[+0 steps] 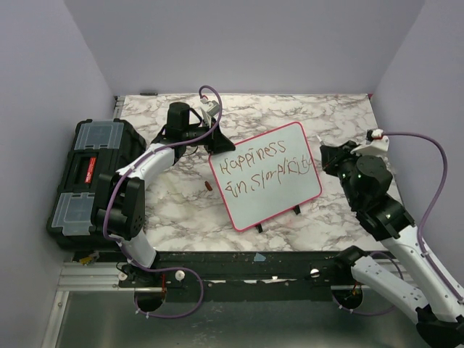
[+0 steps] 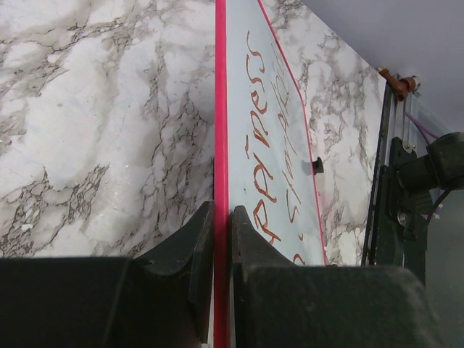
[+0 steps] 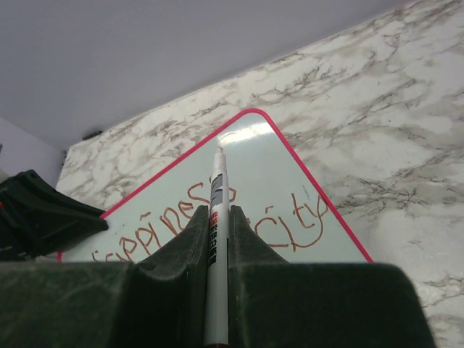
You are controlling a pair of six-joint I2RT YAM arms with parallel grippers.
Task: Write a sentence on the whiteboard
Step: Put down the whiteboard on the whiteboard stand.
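The whiteboard (image 1: pixel 266 176) with its pink-red frame lies tilted on the marble table, two black feet at its near edge. The sentence (image 1: pixel 264 167) in red-brown marker reads "Happiness / in Simplicity" in two lines. My left gripper (image 1: pixel 217 143) is shut on the board's far-left edge; the left wrist view shows the frame (image 2: pixel 220 159) pinched between the jaws (image 2: pixel 221 217). My right gripper (image 1: pixel 328 158) sits just off the board's right edge, shut on a white marker (image 3: pixel 217 239) whose tip points over the board (image 3: pixel 254 167) above the lettering (image 3: pixel 290 221).
A black toolbox (image 1: pixel 90 174) with clear lid compartments stands at the table's left side. A small red cap (image 1: pixel 207 187) lies on the marble left of the board. Grey walls close in the table on three sides.
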